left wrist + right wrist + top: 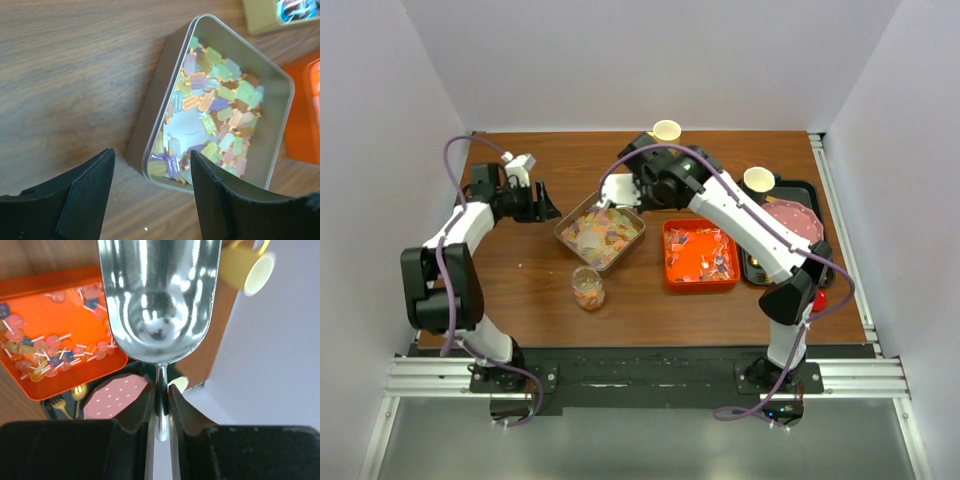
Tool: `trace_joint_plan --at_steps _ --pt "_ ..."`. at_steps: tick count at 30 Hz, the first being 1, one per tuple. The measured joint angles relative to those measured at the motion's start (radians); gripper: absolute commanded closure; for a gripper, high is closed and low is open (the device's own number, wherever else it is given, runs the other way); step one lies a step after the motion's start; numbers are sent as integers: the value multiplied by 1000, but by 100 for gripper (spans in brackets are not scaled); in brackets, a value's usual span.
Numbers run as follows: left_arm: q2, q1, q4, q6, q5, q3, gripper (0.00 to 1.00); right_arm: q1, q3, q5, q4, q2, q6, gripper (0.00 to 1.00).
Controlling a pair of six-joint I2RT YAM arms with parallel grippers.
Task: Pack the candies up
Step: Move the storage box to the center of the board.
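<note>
**Top view.** Left end effector (pixel 548 207) open and holding nothing, over bare bench (pixel 520 290) just left of the metal tin (pixel 566 232). Pastel candies (pixel 603 232) heaped inside this tin. Right end effector (pixel 618 190) at the far right corner of the tin, closed on a metal scoop (pixel 603 204) that is hardly visible from here. Orange tray (pixel 700 282) just right of the tin, with lollipop candies (pixel 698 252) scattered in it. Glass jar (pixel 588 289) upright on the near side of the tin and apart from it, with orange-yellow candies (pixel 588 295) inside. Black tray (pixel 812 195) at the right edge, carrying a pink dotted plate (pixel 798 222) and a dark green cup (pixel 758 180).

**Left wrist view.** Black fingers (pixel 85 200) of the left end effector (pixel 152 162) wide apart, nothing between them, above one corner of the metal tin (pixel 150 110). Pastel candies (pixel 220 100) covering most of the tin floor, with a bare patch in the middle. Edge of the orange tray (pixel 305 115) at the right.

**Right wrist view.** Right end effector (pixel 160 392) clamped on the thin handle of the metal scoop (pixel 160 295). Bowl apparently empty, though the reflections make this hard to judge. Behind the scoop, orange tray (pixel 60 382) with lollipop candies (pixel 35 347). Beside the tray, pink dotted plate (pixel 112 400) next to a gold fork (pixel 61 404).
</note>
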Motion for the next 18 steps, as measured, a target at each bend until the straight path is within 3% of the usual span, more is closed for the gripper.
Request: trace_joint_plan --at_steps 4,7,9,13,18 --pt "90 -80 -37 70 -70 72 38 -92 -86 -20 24 -16 30 100" --pt "169 -153 -69 115 -146 155 53 -128 -95 -40 40 -16 49 100" --pt "215 -190 -85 140 -207 206 56 -143 -95 -53 55 -16 58 100" --pt "257 -208 -116 172 -282 259 67 -159 -97 -71 81 -13 67 100" --pt "257 -205 -147 211 -335 265 73 -179 -97 -93 108 5 74 100"
